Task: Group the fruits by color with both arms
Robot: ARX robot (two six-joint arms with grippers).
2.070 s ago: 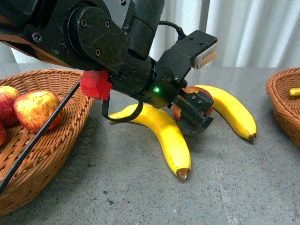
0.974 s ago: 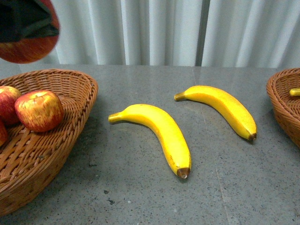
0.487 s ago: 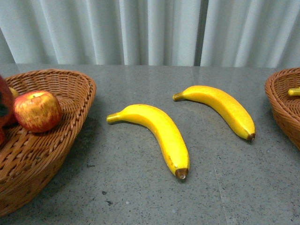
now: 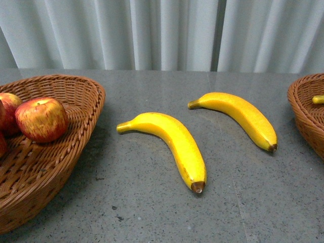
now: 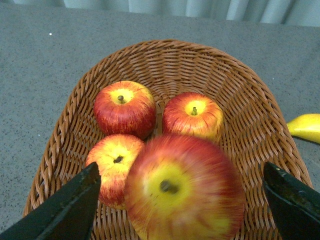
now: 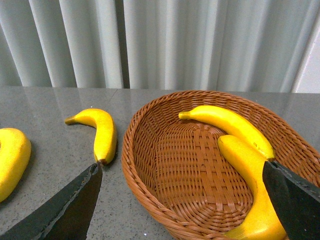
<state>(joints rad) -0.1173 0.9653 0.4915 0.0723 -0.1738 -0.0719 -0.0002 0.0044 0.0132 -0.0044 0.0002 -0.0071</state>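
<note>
In the left wrist view my left gripper (image 5: 181,172) is open over the left wicker basket (image 5: 250,110). A motion-blurred red and yellow apple (image 5: 182,192) sits loose between the spread fingers (image 5: 65,210), above three apples (image 5: 125,107) that rest in the basket. Two bananas (image 4: 174,142) (image 4: 243,116) lie on the grey table between the baskets. My right gripper (image 6: 182,172) is open above the right basket (image 6: 150,165), which holds two bananas (image 6: 230,122). Neither arm shows in the front view.
The left basket (image 4: 76,86) with an apple (image 4: 41,119) fills the front view's left side. The right basket's rim (image 4: 301,109) is at the right edge. White curtains (image 4: 162,33) hang behind the table. The right wrist view also shows the table bananas (image 6: 100,132).
My left arm carried an apple from between the bananas up and left to the left basket and left the front view. Its jaws have let go of the apple.
</note>
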